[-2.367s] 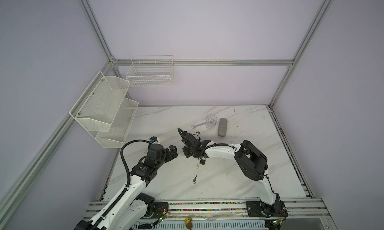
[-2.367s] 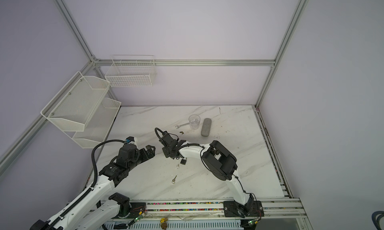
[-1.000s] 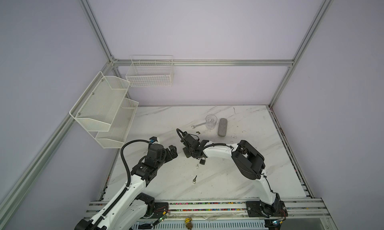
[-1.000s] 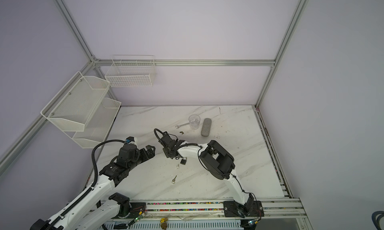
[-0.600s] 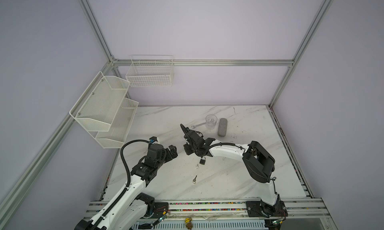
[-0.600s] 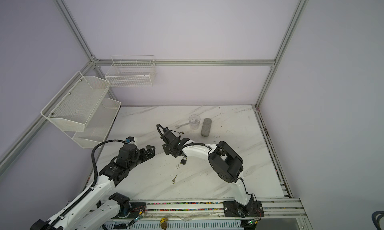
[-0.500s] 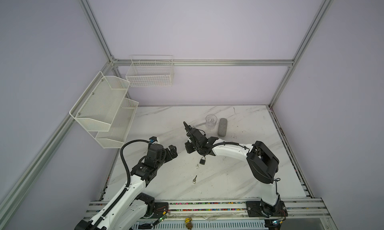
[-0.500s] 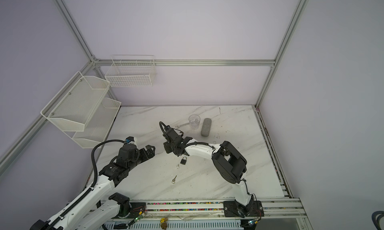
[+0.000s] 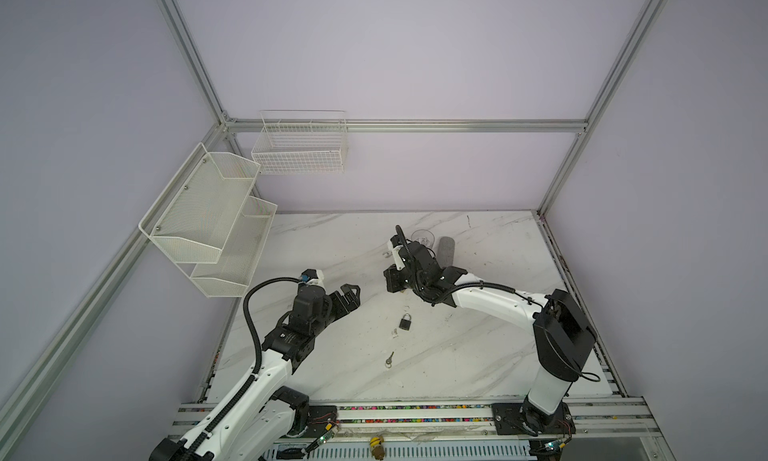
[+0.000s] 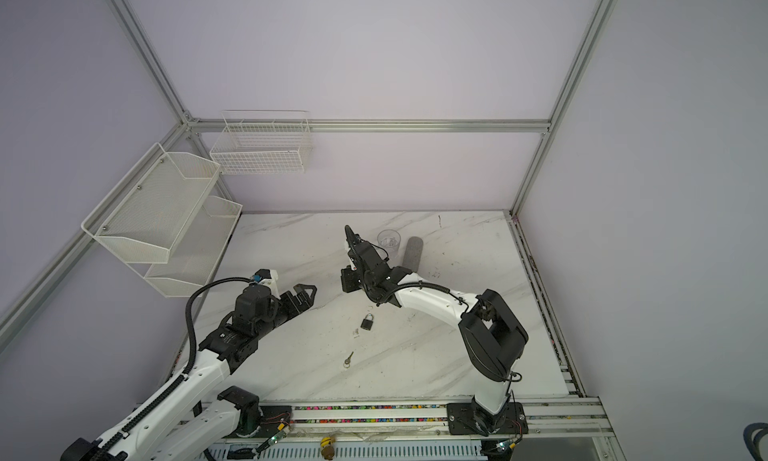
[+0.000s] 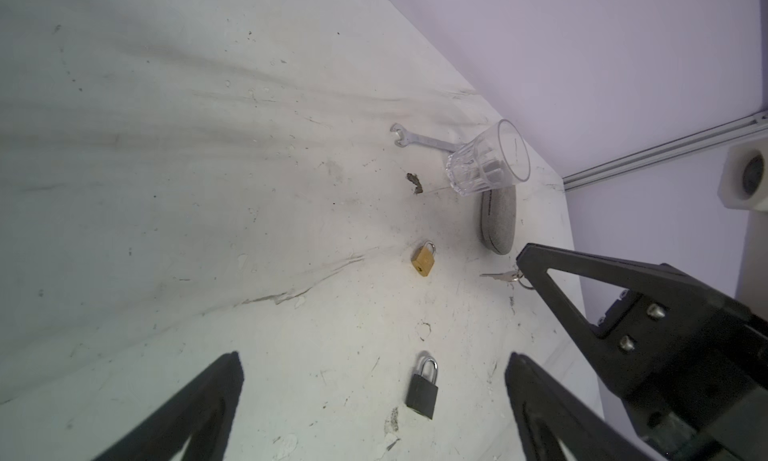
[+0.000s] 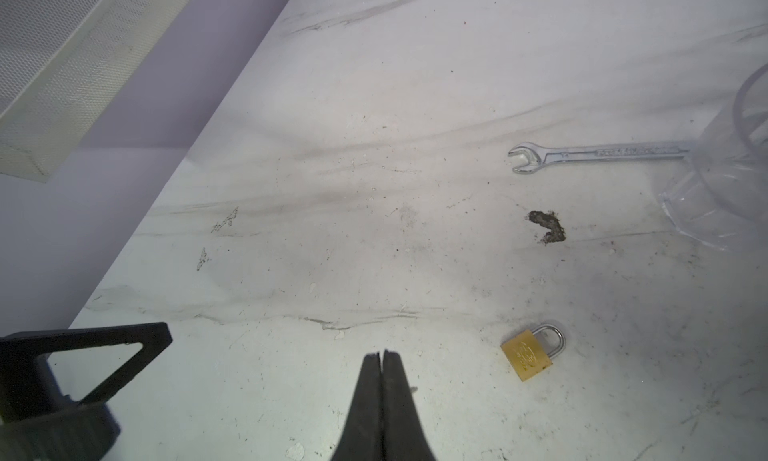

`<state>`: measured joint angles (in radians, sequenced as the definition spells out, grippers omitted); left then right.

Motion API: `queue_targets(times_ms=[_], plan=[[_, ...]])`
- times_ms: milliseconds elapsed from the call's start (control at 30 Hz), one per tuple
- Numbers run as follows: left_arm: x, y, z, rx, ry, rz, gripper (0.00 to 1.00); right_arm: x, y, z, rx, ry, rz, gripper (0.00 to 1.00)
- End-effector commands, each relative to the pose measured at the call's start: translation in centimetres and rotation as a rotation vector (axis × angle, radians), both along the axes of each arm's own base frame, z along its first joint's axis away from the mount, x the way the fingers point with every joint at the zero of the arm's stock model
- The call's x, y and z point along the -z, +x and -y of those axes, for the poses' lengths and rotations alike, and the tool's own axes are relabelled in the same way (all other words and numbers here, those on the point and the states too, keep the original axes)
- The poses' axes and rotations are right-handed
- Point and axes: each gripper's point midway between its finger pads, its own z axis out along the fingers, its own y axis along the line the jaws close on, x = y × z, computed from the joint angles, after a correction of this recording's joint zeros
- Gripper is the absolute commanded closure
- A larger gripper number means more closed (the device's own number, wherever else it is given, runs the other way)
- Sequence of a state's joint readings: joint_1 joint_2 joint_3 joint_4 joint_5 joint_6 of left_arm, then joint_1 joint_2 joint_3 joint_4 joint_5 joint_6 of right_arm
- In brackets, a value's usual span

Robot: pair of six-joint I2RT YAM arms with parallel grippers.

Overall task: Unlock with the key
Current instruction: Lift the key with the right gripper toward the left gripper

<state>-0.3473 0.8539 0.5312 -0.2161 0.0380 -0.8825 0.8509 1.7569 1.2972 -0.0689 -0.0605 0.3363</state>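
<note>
A black padlock (image 9: 405, 321) (image 10: 366, 322) lies flat mid-table, its shackle closed; in the left wrist view the black padlock (image 11: 422, 390) sits between my open left gripper's (image 11: 372, 357) fingers, farther out. A key (image 9: 389, 359) (image 10: 348, 359) rests on the table in front of it. A brass padlock (image 11: 424, 261) (image 12: 527, 355) and a silver key (image 11: 500, 276) lie under my right arm. My right gripper (image 12: 381, 353) (image 9: 390, 282) is shut on nothing, hovering above the table beside the brass padlock. The left gripper (image 9: 352, 297) stays left of the black padlock.
A wrench (image 12: 582, 153), a clear glass (image 11: 490, 161) and a grey oblong case (image 11: 498, 217) sit at the back. White wire baskets (image 9: 208, 222) hang on the left wall. A dark smudge (image 12: 547, 227) marks the marble table (image 9: 478, 355).
The right arm has pulled back to the right and its shut gripper has risen away from the black padlock. The left arm has moved slightly; both padlocks and the front key have not moved.
</note>
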Motion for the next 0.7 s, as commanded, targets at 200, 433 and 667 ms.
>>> queue_targets(times_ms=[200,433,667], plan=[[-8.9,2.4,2.5,-0.041,-0.412,0.140,0.00,-3.4,-0.6,0.3,-0.007,0.091,0.051,1.00],[-11.1,3.3,3.5,-0.048,-0.557,0.119,0.00,-5.3,-1.6,-0.9,-0.060,0.174,0.074,1.00],[-12.2,3.7,4.5,-0.062,-0.683,0.102,0.00,-7.4,-2.9,-2.8,-0.109,0.258,0.101,1.00]])
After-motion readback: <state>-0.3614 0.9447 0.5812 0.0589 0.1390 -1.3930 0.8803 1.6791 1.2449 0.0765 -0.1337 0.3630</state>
